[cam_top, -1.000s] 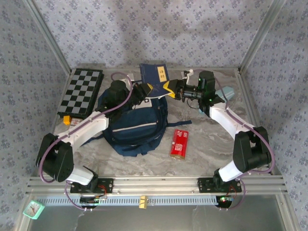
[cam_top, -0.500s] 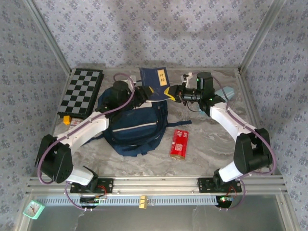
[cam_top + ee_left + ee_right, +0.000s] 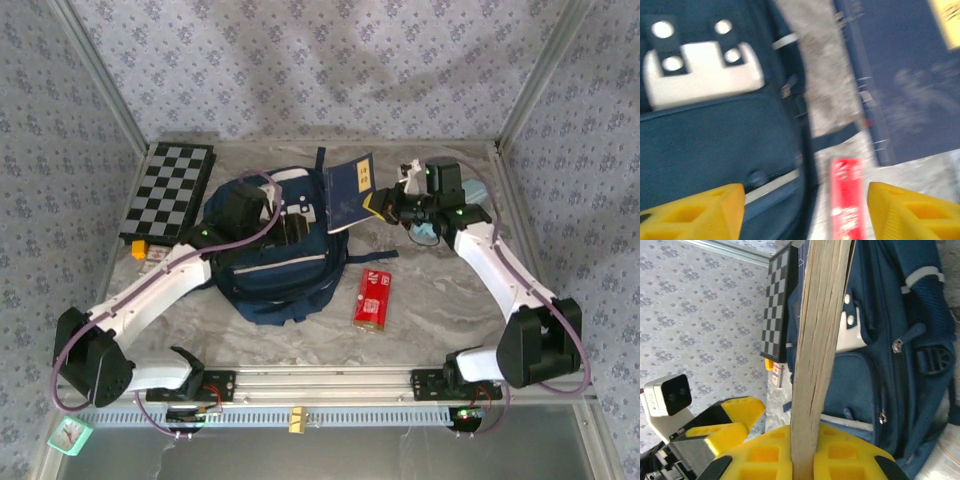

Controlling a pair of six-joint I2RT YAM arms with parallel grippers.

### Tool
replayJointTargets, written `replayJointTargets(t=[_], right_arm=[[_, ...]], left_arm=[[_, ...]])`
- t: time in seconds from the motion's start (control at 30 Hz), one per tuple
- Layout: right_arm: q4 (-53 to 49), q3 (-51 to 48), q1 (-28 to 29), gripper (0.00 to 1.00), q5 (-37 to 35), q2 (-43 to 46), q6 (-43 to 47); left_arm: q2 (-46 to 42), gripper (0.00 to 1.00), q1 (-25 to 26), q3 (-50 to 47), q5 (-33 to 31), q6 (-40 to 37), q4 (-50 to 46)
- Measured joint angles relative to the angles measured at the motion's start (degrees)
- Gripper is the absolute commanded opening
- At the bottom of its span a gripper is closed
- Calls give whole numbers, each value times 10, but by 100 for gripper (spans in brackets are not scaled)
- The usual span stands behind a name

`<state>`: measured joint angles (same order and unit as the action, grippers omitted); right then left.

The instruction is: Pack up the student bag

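The navy student bag lies left of the table's middle, its white front patch facing up. My right gripper is shut on a navy book with a yellow label, holding it roughly flat just beyond the bag's right edge. In the right wrist view the book's page edge runs up from between the yellow jaws, with the bag behind it. My left gripper hovers over the bag, open and holding nothing; its yellow fingers stand far apart in the blurred left wrist view.
A red box lies on the table right of the bag, also visible as the red box below my left gripper. A checkerboard sits at the back left. A light-blue pencil case peeks out behind the right arm.
The right gripper has carried the book to the right, away from the bag's top, and kept it roughly flat. The left gripper has drawn back toward the near side over the bag.
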<state>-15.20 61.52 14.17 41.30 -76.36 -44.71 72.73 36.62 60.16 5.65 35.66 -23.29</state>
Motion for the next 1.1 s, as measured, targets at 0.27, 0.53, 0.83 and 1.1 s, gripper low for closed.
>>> replayJointTargets(t=[0.27,0.53,0.83,1.1], right_arm=[[-20,-90,0,0,-22,48,6],[-24,-137,-32,0,-31,64,-6],[-22,-141,-55,0,-30,76,-9],[-20,-148,-66,0,-27,79,-9]], left_arm=[[-9,80,39,-45,-86,-128,-85],[40,82,87,-46,-115,-231,-88],[156,84,155,0,-175,-307,-73],[200,82,159,12,-232,-347,-52]])
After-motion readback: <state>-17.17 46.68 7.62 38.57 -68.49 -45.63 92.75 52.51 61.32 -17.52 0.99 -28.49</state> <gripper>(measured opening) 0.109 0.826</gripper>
